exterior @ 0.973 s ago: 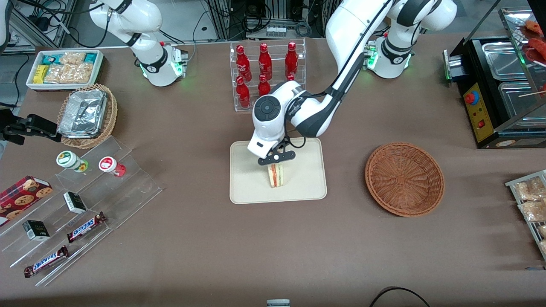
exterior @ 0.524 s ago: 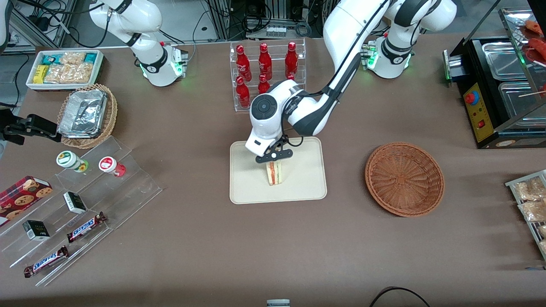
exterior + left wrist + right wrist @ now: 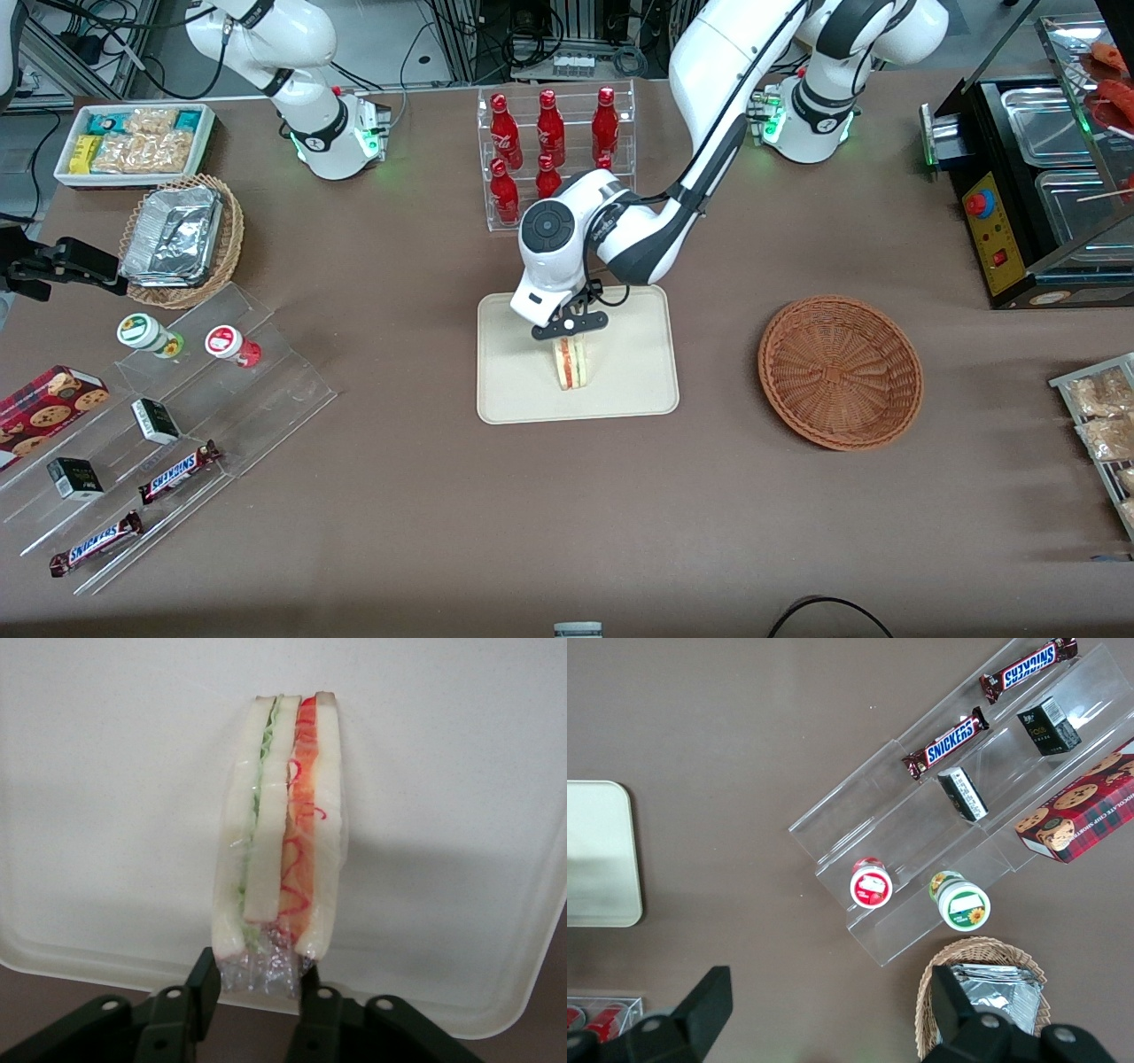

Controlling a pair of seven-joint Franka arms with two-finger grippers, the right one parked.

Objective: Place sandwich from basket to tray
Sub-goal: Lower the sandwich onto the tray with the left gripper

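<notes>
Two dark fingers (image 3: 202,985) of the end effector (image 3: 567,330) pinch the clear wrapper tail of the sandwich (image 3: 571,363), clenched on it over the middle of the cream tray (image 3: 638,381). The wedge appears to stand on the tray with its red and green filling edge facing the front camera. Judged from this, placing well means spreading the fingers slowly and lifting straight up, so the upright wedge does not tip. The wicker basket (image 3: 840,372) sits empty on the desk toward the working arm's end.

Brown table (image 3: 532,514), tray (image 3: 638,390), basket (image 3: 840,372), hand (image 3: 570,326) above tray
</notes>
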